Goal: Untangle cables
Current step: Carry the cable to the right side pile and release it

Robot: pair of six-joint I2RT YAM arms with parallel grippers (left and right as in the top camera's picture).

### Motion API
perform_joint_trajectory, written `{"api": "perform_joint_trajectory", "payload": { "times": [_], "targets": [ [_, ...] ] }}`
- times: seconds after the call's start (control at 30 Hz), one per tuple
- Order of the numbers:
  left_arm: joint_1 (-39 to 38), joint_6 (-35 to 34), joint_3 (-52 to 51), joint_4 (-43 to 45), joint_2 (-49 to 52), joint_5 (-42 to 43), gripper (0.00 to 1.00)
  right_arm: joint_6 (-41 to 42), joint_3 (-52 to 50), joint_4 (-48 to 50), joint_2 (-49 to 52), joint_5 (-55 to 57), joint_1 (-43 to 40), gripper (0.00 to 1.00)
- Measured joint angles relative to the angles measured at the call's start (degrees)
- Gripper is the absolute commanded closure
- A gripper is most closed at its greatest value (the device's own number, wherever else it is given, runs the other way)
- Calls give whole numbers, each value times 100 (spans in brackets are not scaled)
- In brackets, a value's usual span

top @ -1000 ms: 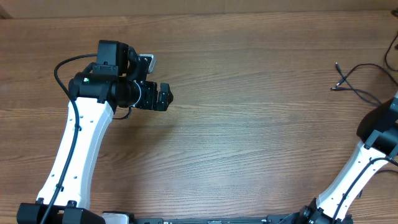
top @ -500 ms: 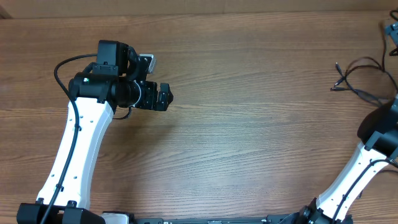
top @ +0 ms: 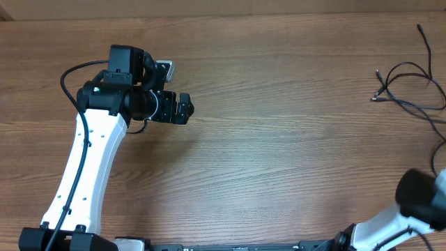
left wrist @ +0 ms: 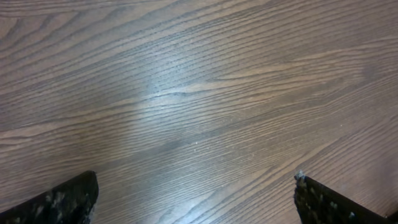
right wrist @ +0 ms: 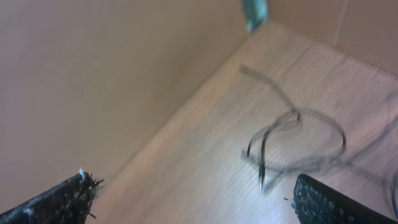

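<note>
The cables [top: 410,85] lie in loose black loops on the wooden table at the far right, one end reaching toward the back corner [top: 420,29]. In the blurred right wrist view the cables [right wrist: 297,142] lie ahead of my right gripper [right wrist: 193,200], which is open with nothing between its fingertips [right wrist: 333,202]. In the overhead view only the right arm's blurred body [top: 424,195] shows, at the near right. My left gripper [top: 184,108] hovers far left of the cables. It shows open over bare wood in its wrist view [left wrist: 196,199].
A brown wall [right wrist: 93,74] rises behind the table's back edge. A small teal object [right wrist: 254,12] sits blurred at the top of the right wrist view. The left arm's own thick black cable [top: 68,75] loops beside its wrist.
My right gripper has opened and its arm has drawn back toward the near right corner. The cables now lie uncovered and more spread out. The left arm has not moved.
</note>
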Motion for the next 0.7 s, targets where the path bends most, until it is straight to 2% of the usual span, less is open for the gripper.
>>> {"api": "perform_joint_trajectory", "payload": {
  "times": [0.23,0.37,0.57,0.7],
  "targets": [
    [0,0,0,2,0,0,0,-24,11,-1700,-608,-566,785,0],
    [0,0,0,0,0,0,0,-140,-127,-1718,-603,-1056,1202,0],
    [0,-2,0,0,0,0,0,-354,-1016,-1718,-595,-1823,2286,0],
    [0,-2,0,2,0,0,0,-409,-1587,-1716,-581,-1947,2601,0]
  ]
}}
